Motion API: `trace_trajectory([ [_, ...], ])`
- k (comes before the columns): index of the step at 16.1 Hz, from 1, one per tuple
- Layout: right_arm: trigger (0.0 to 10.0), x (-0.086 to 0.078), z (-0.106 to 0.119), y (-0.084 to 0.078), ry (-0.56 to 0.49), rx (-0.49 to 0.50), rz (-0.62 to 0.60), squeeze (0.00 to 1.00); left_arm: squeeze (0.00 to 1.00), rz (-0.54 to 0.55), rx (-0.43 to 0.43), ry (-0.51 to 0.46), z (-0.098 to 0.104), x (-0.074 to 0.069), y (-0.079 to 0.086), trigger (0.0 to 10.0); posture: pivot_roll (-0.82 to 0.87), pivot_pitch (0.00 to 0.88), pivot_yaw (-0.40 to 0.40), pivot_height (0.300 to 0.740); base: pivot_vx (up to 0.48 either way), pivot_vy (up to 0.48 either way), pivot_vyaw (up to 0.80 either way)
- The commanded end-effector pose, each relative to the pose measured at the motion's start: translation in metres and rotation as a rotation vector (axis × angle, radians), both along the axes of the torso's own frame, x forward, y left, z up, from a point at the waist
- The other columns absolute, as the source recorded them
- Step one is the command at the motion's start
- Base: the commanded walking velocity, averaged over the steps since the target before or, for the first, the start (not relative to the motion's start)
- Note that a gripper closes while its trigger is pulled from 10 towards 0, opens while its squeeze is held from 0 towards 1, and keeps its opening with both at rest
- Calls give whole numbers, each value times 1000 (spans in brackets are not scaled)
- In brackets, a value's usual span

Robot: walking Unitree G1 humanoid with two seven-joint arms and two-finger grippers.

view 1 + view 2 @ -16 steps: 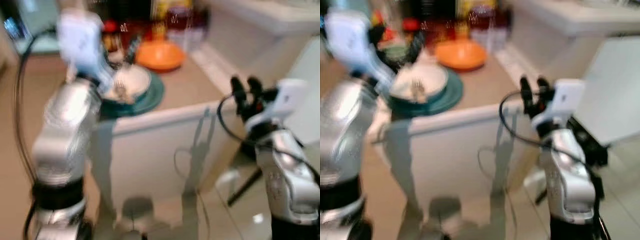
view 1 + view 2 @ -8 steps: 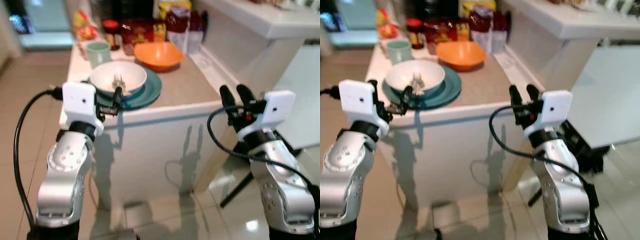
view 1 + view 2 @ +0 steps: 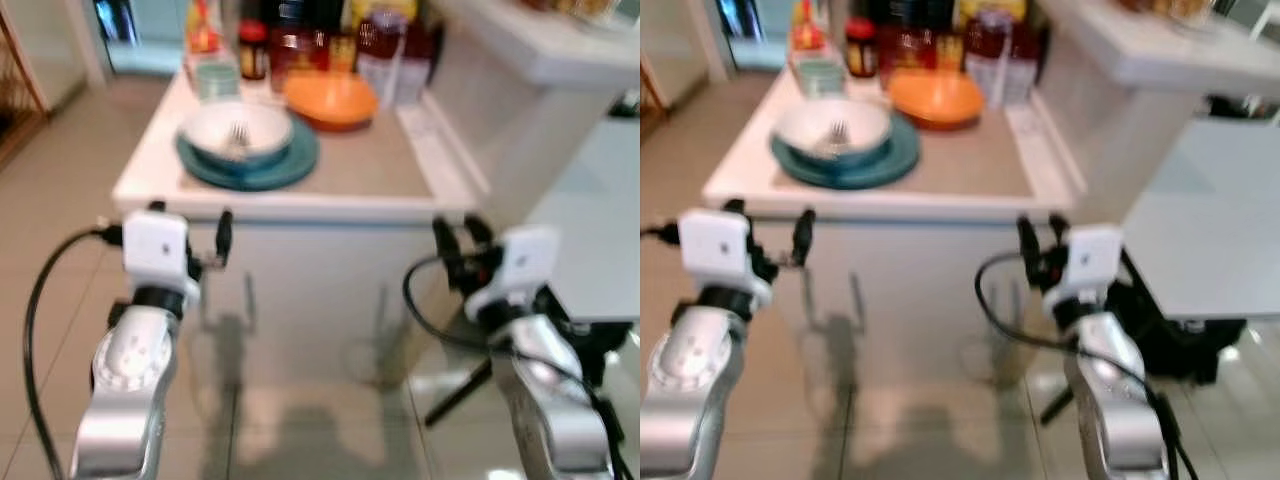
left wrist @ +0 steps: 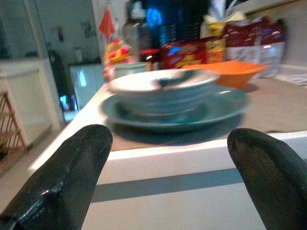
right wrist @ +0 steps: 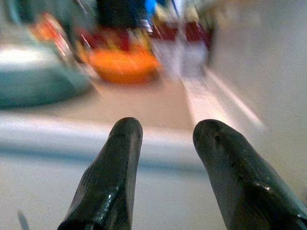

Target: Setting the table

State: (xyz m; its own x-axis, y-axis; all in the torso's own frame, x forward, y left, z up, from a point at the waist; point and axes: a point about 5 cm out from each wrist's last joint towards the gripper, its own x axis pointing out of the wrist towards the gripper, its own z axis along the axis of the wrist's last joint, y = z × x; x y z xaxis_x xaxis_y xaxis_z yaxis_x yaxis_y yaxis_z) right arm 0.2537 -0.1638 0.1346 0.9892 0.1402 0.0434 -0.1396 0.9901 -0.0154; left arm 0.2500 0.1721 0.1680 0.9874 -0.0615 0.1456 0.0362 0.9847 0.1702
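A white counter (image 3: 300, 205) with a beige top juts toward me, its white front panel (image 3: 310, 300) catching soft shadows. At its far edge stands a crowd of jars and packets (image 3: 330, 40). Along its right edge rises a higher white ledge (image 3: 1160, 50). The floor (image 3: 60, 170) is pale glossy tile with light glaring off it. A pale blue-grey tabletop (image 3: 1200, 240) sits right of the counter. A wooden rack (image 3: 18, 85) stands far left, and a bright doorway (image 3: 740, 20) glows behind.

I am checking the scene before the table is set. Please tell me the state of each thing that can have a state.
Left gripper: fingers open, empty, above counter height.
Right gripper: fingers slightly apart, empty.
White bowl: upright on the teal plate, fork inside.
Orange bowl: upright, looks empty.
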Motion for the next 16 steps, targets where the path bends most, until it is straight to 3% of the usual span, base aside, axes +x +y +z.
trace_trajectory([
  [1,10000,-3,-11,-5,47,-14,-39,0,0,-42,5,19,-9,0,-8,10000,72,17,-52,740,0,0,0],
  [4,10000,2,2,-3,-45,23,-40,0,0,-103,-3,22,-15,1,-14,10000,69,18,-49,740,81,0,0],
  [7,10000,14,23,-1,-112,39,-47,0,0,-127,-1,-22,-2,7,-17,10000,68,13,-39,740,272,0,0],
  [9,10000,20,33,1,-149,-6,-29,0,0,-148,1,-60,7,10,-18,10000,69,10,-42,740,317,0,0],
  [14,10000,24,40,-4,-172,2,-57,0,0,-176,8,-89,18,12,-21,10000,73,9,-46,740,379,0,800],
  [16,10000,25,45,-8,-200,74,-86,0,0,-207,16,-124,30,14,-25,10000,75,7,-47,740,388,0,400],
])
